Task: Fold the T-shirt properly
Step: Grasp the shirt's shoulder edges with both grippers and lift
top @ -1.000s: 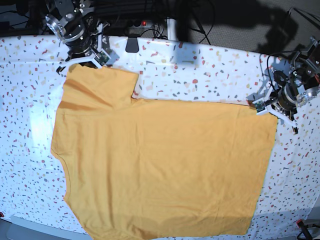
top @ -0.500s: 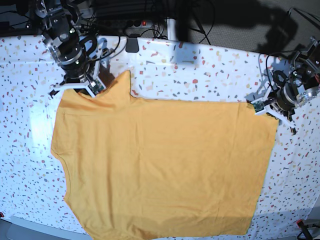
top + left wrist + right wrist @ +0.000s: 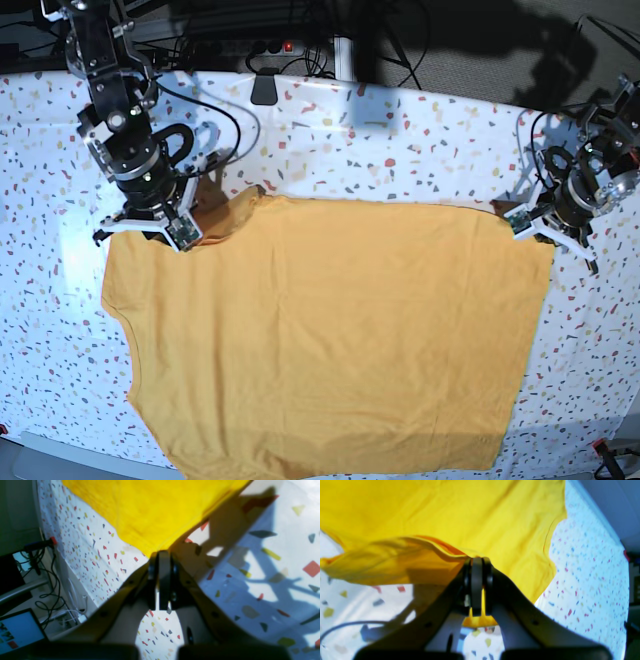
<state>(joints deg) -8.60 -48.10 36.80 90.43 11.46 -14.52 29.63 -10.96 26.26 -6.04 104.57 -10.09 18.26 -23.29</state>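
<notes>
Below, T-shirt [image 3: 330, 340] hem cut off; sleeve hidden under right arm [image 3: 125, 110].

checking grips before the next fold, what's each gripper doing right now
Left gripper: shut on a corner of the T-shirt.
Right gripper: shut on a lifted fold of the T-shirt.

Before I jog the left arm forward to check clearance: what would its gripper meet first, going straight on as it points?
The left gripper is already shut on a corner of the yellow T-shirt; straight on lies more shirt flat on the speckled tablecloth, though depth is unclear.
</notes>
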